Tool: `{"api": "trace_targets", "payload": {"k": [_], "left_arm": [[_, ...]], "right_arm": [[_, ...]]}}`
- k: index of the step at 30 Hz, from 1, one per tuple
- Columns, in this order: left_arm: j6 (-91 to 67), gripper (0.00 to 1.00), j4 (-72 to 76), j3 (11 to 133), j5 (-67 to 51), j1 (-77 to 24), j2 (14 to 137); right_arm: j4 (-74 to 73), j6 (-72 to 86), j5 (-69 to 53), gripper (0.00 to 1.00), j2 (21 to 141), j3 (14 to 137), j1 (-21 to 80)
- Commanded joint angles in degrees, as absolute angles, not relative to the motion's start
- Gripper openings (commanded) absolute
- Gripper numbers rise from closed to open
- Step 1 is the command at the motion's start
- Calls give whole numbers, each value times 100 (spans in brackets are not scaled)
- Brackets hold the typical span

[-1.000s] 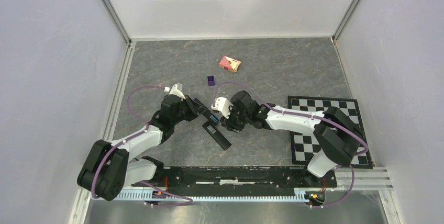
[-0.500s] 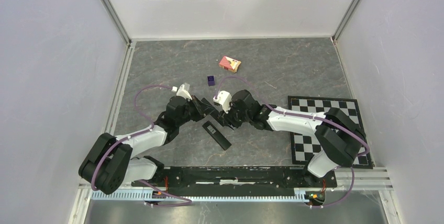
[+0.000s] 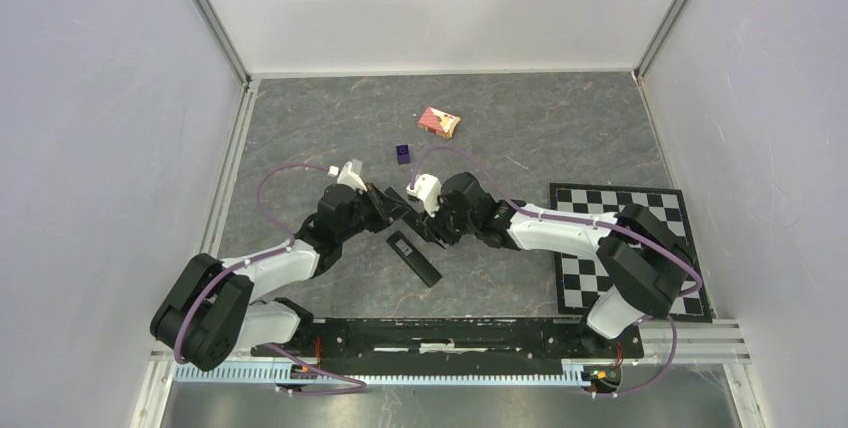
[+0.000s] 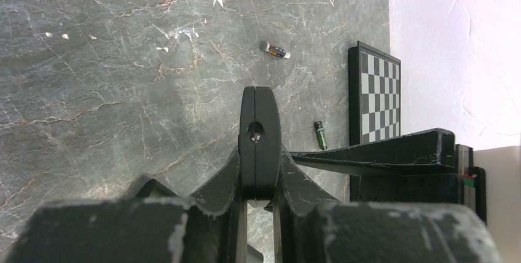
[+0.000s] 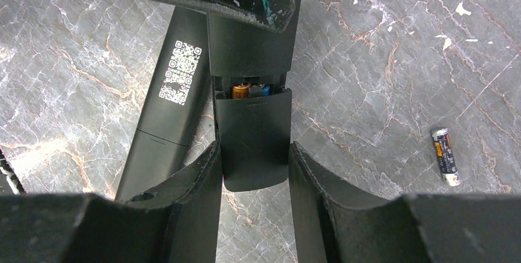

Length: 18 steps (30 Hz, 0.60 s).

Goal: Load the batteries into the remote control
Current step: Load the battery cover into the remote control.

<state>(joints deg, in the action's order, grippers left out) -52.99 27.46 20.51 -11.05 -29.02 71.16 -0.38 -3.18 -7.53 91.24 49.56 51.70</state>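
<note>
Walled lab cell, calibration checkerboard

Floor: grey marbled slab, pale veins, white flecks | Walls: plain white panels on three sides | Posts: aluminium, at both far corners | Checkerboard: black-and-white, flat on floor, right side | Rail: ribbed aluminium along near edge | Light: even, soft shadows

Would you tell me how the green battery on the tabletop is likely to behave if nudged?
The green battery is a small cylinder lying on its side, so it would probably roll if nudged across its length. Its casing looks smooth, perhaps slippery; it seems rigid.
</note>
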Motion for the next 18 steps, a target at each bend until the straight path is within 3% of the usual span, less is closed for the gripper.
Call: {"api": "trace_targets", "payload": {"k": [1, 18], "left_arm": [[-5500, 2, 3106, 2030, -1142, -2917, 7023], [-5940, 2, 3435, 1898, -1463, -2918, 6884]], "right_arm": [[218, -259, -847, 44, 9209, 5045, 5159], [430, -194, -1010, 43, 9364, 5098, 5159]]}}
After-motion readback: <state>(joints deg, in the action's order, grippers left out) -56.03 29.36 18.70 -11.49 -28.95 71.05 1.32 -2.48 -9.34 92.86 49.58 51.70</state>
